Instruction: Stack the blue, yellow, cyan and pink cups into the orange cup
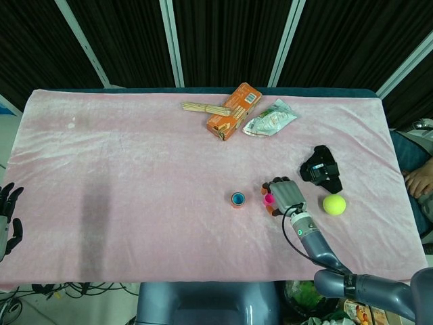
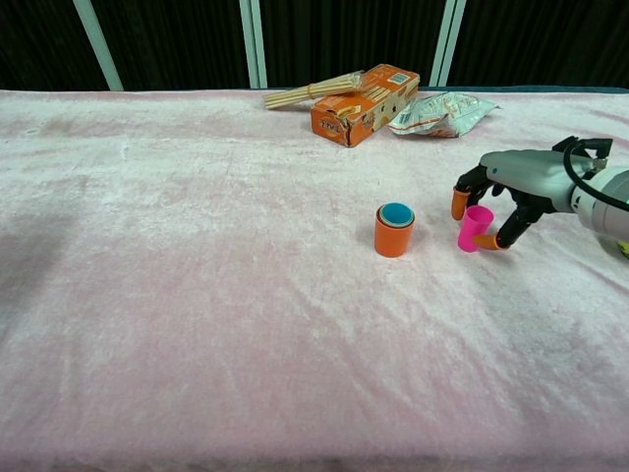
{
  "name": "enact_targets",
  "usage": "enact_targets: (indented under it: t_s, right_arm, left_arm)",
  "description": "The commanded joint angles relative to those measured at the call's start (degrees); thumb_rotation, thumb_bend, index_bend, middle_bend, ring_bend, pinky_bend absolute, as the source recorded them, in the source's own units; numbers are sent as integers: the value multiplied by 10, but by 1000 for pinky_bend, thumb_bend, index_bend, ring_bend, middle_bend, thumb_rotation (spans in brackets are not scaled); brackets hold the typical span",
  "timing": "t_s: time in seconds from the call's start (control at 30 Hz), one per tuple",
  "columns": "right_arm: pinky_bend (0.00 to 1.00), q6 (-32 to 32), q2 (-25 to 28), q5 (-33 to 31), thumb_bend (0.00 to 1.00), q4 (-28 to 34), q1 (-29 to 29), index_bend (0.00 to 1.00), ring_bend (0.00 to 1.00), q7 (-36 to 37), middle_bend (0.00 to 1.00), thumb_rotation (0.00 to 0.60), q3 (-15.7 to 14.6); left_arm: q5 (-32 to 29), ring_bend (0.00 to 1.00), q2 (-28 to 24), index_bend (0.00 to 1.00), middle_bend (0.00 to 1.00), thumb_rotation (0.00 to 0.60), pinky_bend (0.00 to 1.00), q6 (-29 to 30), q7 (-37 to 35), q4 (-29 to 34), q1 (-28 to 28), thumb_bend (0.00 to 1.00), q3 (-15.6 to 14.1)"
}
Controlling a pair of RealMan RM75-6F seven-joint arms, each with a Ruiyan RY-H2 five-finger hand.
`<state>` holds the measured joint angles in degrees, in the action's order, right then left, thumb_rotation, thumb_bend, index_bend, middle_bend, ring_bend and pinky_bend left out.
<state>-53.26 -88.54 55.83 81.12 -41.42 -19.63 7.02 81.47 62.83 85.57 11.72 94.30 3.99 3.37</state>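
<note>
The right robot hand is arching over the pink cup, its orange fingertips bracketing it on the bench; whether they are actually touching it is hard to tell, so it seems to be grasping nothing yet. The cup is standing just right of the orange cup, which is already showing cyan inside. A loose, off-centre pinch is risking tipping the light cup sideways. The left robot hand is hanging released off the bench edge.
</note>
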Motion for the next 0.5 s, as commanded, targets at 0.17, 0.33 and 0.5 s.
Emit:
enact_targets:
  t_s: [0.17, 0.33, 0.5]
  right_arm:
    - [204, 1, -2, 2, 283, -5, 2, 476, 249, -1, 455, 600, 3]
    - [204, 2, -3, 3, 311, -4, 4, 507, 267, 0, 482, 600, 5]
    - [204, 0, 6, 8, 320, 9, 4, 520, 272, 3, 489, 600, 11]
  left_arm:
    - [0, 0, 0, 90, 30, 600, 0, -1, 2, 1, 0, 707, 0]
    - [0, 0, 0, 90, 30, 600, 0, 0, 2, 2, 0, 707, 0]
    - [0, 0, 0, 90, 29, 600, 0, 1, 2, 2, 0, 707, 0]
